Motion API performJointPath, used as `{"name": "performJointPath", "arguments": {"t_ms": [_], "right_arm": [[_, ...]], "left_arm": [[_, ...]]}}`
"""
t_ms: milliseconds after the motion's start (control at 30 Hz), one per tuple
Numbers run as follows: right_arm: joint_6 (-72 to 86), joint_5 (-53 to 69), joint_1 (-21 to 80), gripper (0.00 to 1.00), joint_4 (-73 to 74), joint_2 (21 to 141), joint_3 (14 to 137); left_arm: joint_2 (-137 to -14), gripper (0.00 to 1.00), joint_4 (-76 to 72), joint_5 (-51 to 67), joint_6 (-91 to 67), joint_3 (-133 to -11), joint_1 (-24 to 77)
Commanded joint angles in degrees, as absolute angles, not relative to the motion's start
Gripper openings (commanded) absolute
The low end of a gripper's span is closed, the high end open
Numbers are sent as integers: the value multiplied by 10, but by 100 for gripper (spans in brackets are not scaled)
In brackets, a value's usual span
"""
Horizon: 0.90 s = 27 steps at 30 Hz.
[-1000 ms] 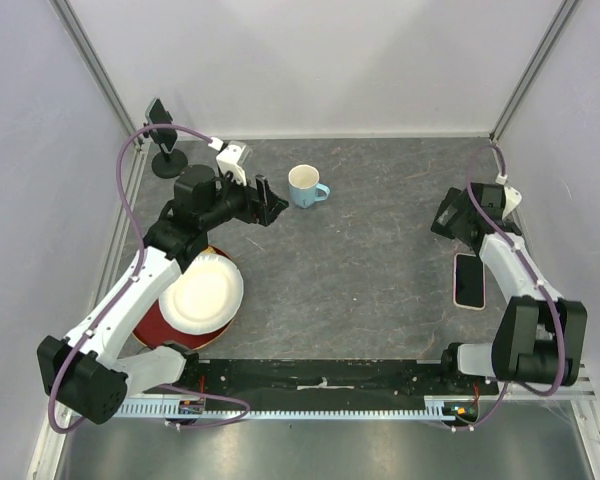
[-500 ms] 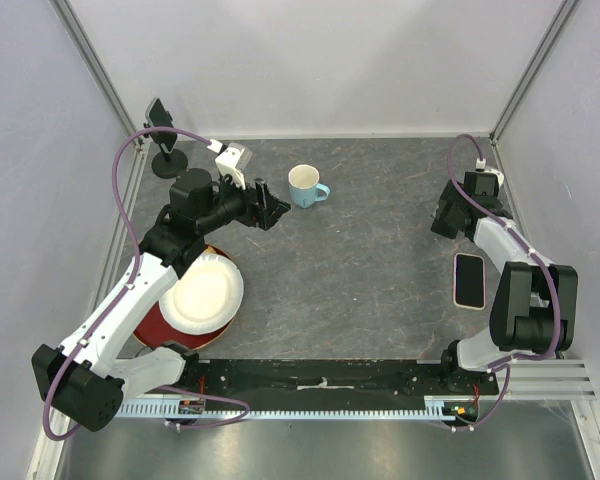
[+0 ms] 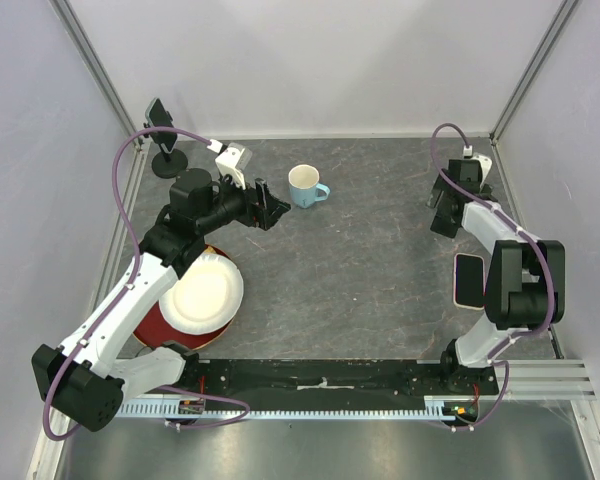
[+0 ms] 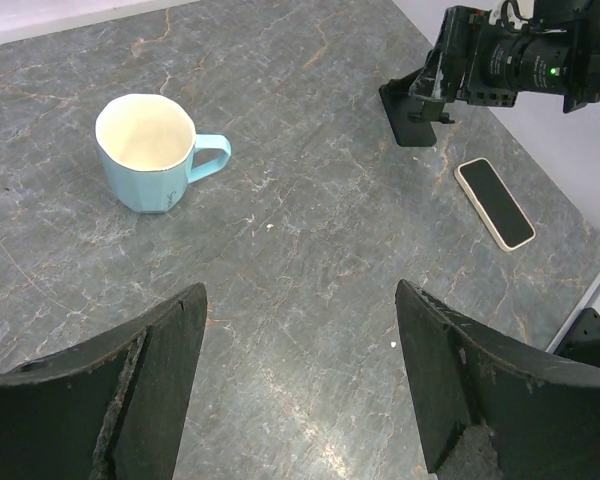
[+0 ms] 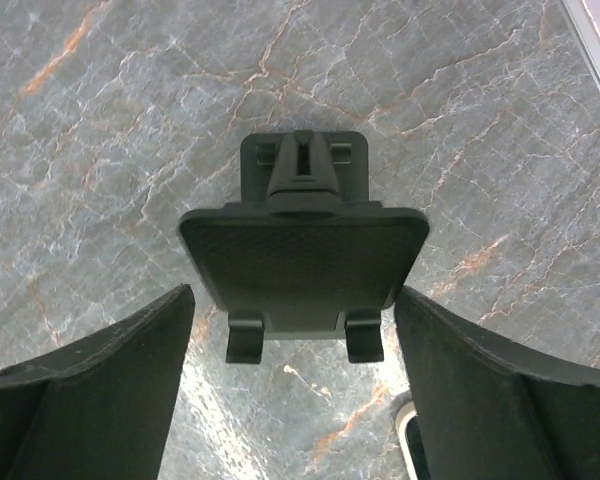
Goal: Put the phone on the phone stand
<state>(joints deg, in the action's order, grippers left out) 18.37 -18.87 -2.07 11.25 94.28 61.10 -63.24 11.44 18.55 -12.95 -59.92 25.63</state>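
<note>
The phone [image 4: 494, 203] lies flat, dark face up, on the table [image 4: 310, 240], just to the near side of the phone stand [image 5: 302, 262] and not touching it. Our right gripper [image 5: 292, 293] hangs over the stand with its fingers spread wide, one on each side of the backrest, and nothing else between them. Our left gripper [image 4: 300, 292], well apart from the stand with the mug [image 4: 148, 150] roughly between, is also spread wide and carries nothing.

The risk we see is that the right arm is lined up on the stand, not the phone. If it drops or closes here, it may knock over or shift the stand, which looks light. The phone is thin and sits flush with the table, so a pinch may slip off its edges or push it further from the stand.

The right wrist view shows the stand's textured face and two lower hooks, which the arm hides from overhead. The left wrist view shows stand and phone together with the gap between them.
</note>
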Motion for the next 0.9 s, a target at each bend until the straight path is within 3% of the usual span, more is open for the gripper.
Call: {"name": "performJointPath", "arguments": {"t_ms": [0, 133, 333, 400, 667, 867], "right_arm": [[192, -238, -13, 83, 107, 961, 647], [194, -260, -9, 70, 106, 958, 642], [180, -247, -4, 22, 103, 948, 625], [176, -228, 27, 13, 92, 935, 612], [127, -137, 160, 1, 75, 833, 516], [98, -7, 265, 0, 60, 740, 444]], "left_arm": [[-626, 82, 93, 191, -112, -599, 258], [-632, 82, 95, 192, -113, -600, 258], [-641, 82, 97, 193, -115, -601, 258], [-642, 82, 97, 195, -115, -601, 258], [-653, 82, 98, 197, -116, -601, 258], [-657, 82, 100, 196, -116, -602, 258]]}}
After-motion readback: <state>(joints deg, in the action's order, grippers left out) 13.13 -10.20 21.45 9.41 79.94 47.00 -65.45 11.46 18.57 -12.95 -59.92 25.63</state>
